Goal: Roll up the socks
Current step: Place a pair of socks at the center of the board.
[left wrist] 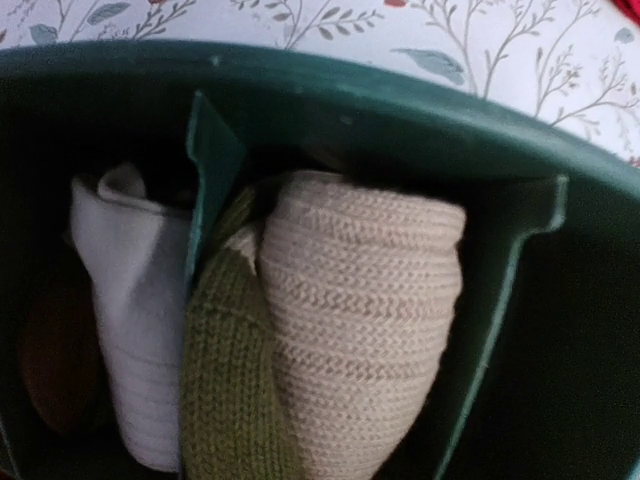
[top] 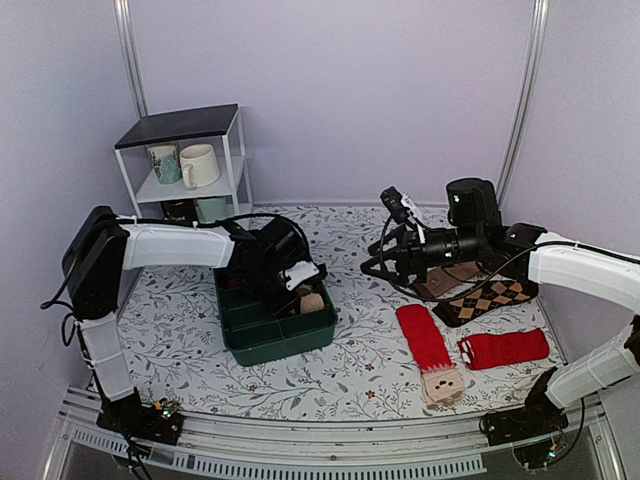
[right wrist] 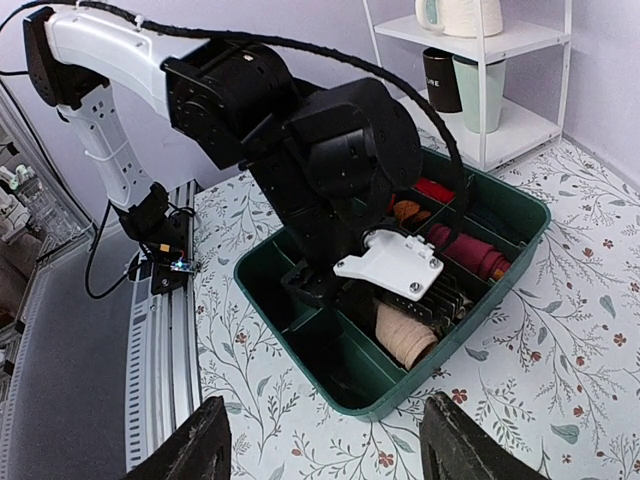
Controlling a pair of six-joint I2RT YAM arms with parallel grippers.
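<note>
Left wrist: rolled socks tilted in bin; left fingers unclear, right gripper part open.

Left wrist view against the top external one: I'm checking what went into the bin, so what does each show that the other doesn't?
Only the left wrist: a white roll and an olive sock, on either side of a divider. Only the top: the left arm, the right arm, the red socks, the argyle socks and the mug shelf. Both: the green bin and the beige knitted roll inside it.
</note>
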